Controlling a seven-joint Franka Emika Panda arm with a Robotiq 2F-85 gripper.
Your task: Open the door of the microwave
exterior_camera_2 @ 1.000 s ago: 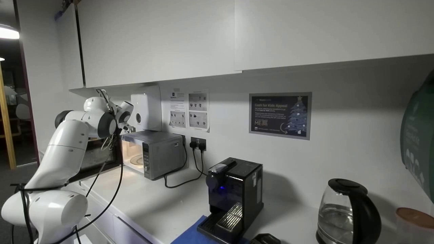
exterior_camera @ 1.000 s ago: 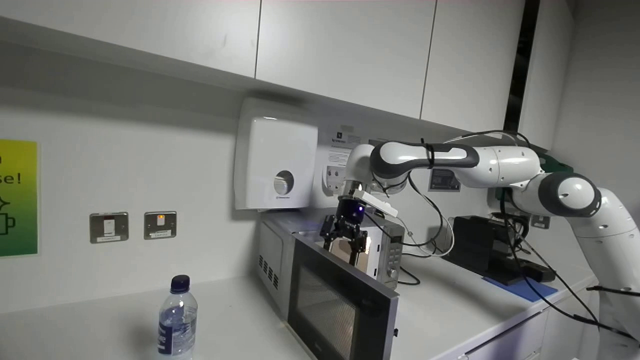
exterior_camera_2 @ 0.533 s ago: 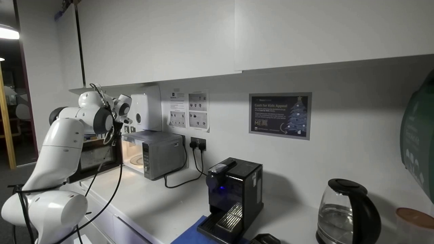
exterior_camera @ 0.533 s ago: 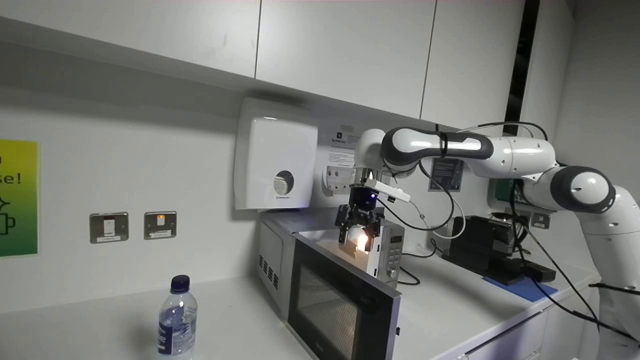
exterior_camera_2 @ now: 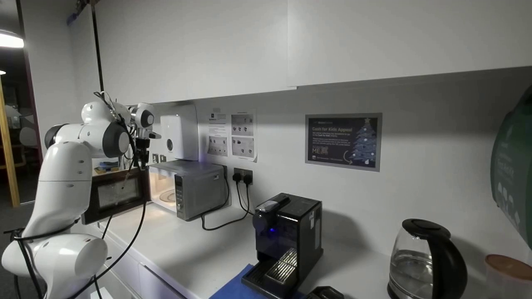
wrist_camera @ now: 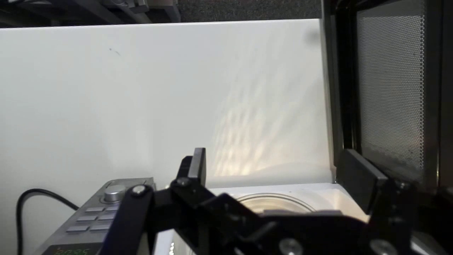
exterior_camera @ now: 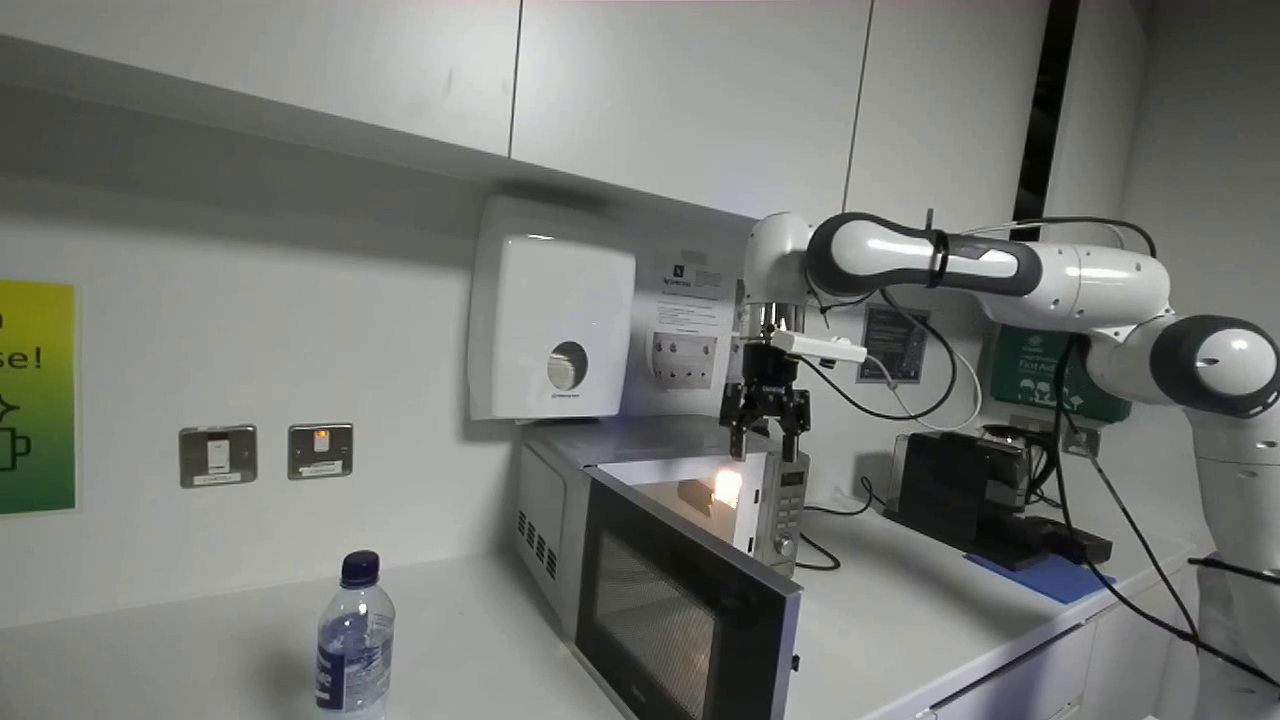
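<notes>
Microwave (exterior_camera_2: 199, 189) lit inside, its dark-windowed door (exterior_camera: 685, 605) standing wide
Arm (exterior_camera: 1065, 285) arched high, its gripper (exterior_camera: 764, 452) spread apart, pointing straight down.

We see a white counter (exterior_camera: 480, 640) along a pale wall (exterior_camera: 380, 360), white cupboards (exterior_camera: 680, 100) above it. In an exterior view, a bright light (exterior_camera_2: 11, 40) glows over a dim area (exterior_camera_2: 16, 91) beyond; the wrist view shows us dark, speckled flooring (wrist_camera: 247, 10).

A boxy silver-grey metal microwave (exterior_camera_2: 203, 189), lit inside, sits on the white desk (exterior_camera: 470, 640), its rectangular grey-framed, dark-glass door (exterior_camera: 680, 615) wide open.
</notes>
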